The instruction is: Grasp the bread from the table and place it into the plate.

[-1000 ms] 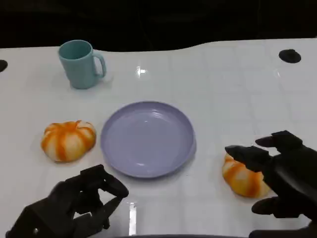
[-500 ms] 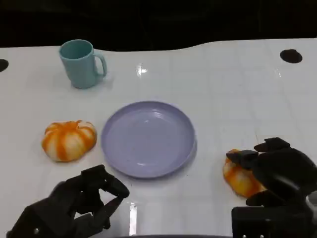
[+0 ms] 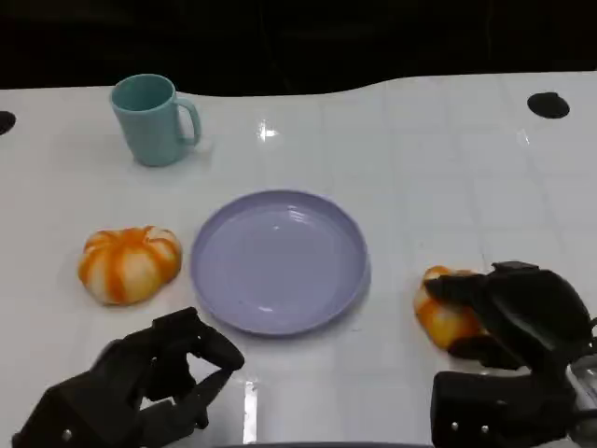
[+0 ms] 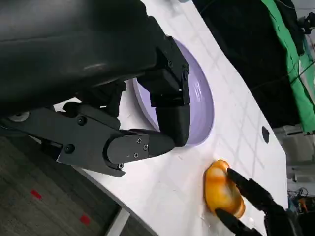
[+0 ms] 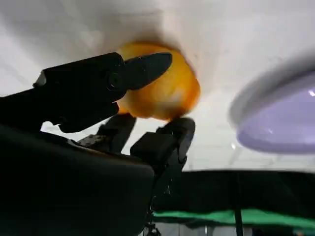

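Observation:
An orange-and-white striped bread (image 3: 438,313) lies on the white table to the right of the lilac plate (image 3: 280,261). My right hand (image 3: 527,313) wraps it from the right, with fingers over its top and near side. In the right wrist view the fingers (image 5: 142,69) clasp the bread (image 5: 167,93) from both sides, beside the plate (image 5: 280,123). A second striped bread (image 3: 129,263) sits left of the plate. My left hand (image 3: 140,383) hovers near the front edge with its fingers curled in on nothing. The left wrist view shows that hand (image 4: 113,98), the plate (image 4: 199,108) and the gripped bread (image 4: 221,189).
A teal mug (image 3: 152,119) stands at the back left, handle to the right. Two dark round holes (image 3: 548,105) mark the table's far corners. The table's front edge runs just under both hands.
My right hand has come down and closed around the right bread, which has shifted slightly towards the plate. My left hand, the plate and the left bread have stayed put.

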Robot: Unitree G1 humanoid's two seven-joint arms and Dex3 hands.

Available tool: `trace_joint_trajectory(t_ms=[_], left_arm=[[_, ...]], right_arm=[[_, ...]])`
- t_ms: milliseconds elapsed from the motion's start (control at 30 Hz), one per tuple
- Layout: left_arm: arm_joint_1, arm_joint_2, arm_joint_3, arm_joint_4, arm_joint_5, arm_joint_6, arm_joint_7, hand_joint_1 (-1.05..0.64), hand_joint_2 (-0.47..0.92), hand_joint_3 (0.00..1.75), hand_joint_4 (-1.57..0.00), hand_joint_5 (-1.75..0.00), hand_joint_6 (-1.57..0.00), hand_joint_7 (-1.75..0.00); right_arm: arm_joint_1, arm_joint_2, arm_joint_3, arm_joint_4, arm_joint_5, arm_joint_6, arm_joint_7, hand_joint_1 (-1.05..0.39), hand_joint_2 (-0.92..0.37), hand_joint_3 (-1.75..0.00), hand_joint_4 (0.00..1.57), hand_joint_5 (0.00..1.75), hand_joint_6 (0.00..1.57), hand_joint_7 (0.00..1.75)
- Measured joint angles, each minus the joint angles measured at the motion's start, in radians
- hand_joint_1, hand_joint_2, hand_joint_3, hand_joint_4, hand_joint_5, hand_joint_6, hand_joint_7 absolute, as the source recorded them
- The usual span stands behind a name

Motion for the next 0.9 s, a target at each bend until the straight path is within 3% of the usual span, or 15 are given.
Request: trace_joint_trajectory(t_ms=[33,67,100,133,200,433,667,900], left_arm=[[0.0,0.0,0.0,0.0,0.0,0.001,0.0,-0.36,0.92,0.46,-0.71,-1.75,-0.63,-1.26],[0.0,0.0,0.0,0.0,0.0,0.003,0.0,-0.36,0.92,0.46,-0.71,-1.75,-0.63,-1.26],[0.0,0.0,0.0,-0.001,0.0,0.008,0.0,-0.36,0.92,0.46,-0.71,-1.75,-0.63,-1.26],[0.0,0.0,0.0,-0.001,0.0,0.011,0.0,-0.36,0.92,0.46,-0.71,-1.75,-0.63,-1.26],[0.0,0.0,0.0,-0.003,0.0,0.013,0.0,-0.36,0.92,0.46,-0.72,-1.75,-0.63,-1.26],[0.0,0.0,0.0,-0.008,0.0,0.013,0.0,-0.35,0.92,0.47,-0.72,-1.75,-0.63,-1.27],[0.0,0.0,0.0,-0.02,0.001,0.019,0.0,-0.34,0.92,0.47,-0.72,-1.75,-0.63,-1.27],[0.0,0.0,0.0,-0.021,0.001,0.029,0.0,-0.32,0.92,0.47,-0.71,-1.75,-0.63,-1.28]], right_arm=[[-0.002,0.002,-0.008,0.009,0.022,-0.031,-0.033,-0.06,-0.77,-0.32,0.96,1.67,1.24,0.41],[-0.006,0.001,-0.012,0.019,0.036,-0.055,-0.053,-0.05,-0.59,-0.7,0.99,1.71,1.2,0.59],[-0.009,0.0,-0.015,0.028,0.048,-0.074,-0.068,-0.03,-0.47,-0.96,1.01,1.73,1.12,0.89],[-0.012,-0.002,-0.015,0.037,0.058,-0.092,-0.079,-0.03,-0.38,-1.16,1.01,1.74,1.0,1.25],[-0.015,-0.006,-0.016,0.054,0.07,-0.13,-0.101,-0.04,-0.32,-1.3,0.99,1.74,0.9,1.48],[-0.053,-0.011,-0.034,0.092,0.089,-0.196,-0.174,-0.02,-0.25,-1.38,0.99,1.75,0.86,1.51],[-0.081,-0.01,-0.041,0.116,0.098,-0.21,-0.195,-0.03,-0.23,-1.39,1.0,1.75,0.89,1.45],[-0.101,0.009,-0.042,0.123,0.124,-0.231,-0.207,-0.07,-0.24,-1.42,0.99,1.75,0.75,1.72]])
